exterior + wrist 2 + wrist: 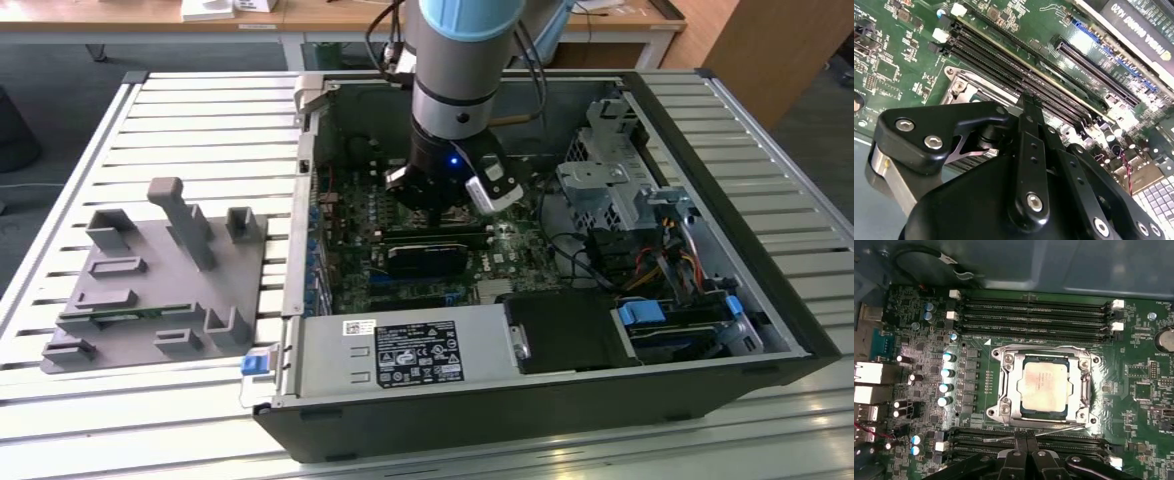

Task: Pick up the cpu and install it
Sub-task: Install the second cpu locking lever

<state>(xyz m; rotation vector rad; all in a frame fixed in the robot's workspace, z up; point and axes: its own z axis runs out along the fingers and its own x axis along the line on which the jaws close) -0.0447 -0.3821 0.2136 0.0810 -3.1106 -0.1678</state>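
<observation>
Sitting in its socket frame (1046, 385) on the green motherboard (919, 405), cpu (1045, 384); gripper (1026, 442) above it, fingers together, empty; slatted metal table (160, 120), desks behind.

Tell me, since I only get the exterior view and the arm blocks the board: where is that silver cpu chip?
Observer: In the first wrist view, the cpu lies flat inside the metal socket frame on the board.
Operator: Is the hand holding it?
Observer: No. The hand is at the socket's edge, its fingers together, apart from the cpu.
Operator: Is there anything in the long slots nearby?
Observer: The memory slots on the socket's far side look empty.
</observation>
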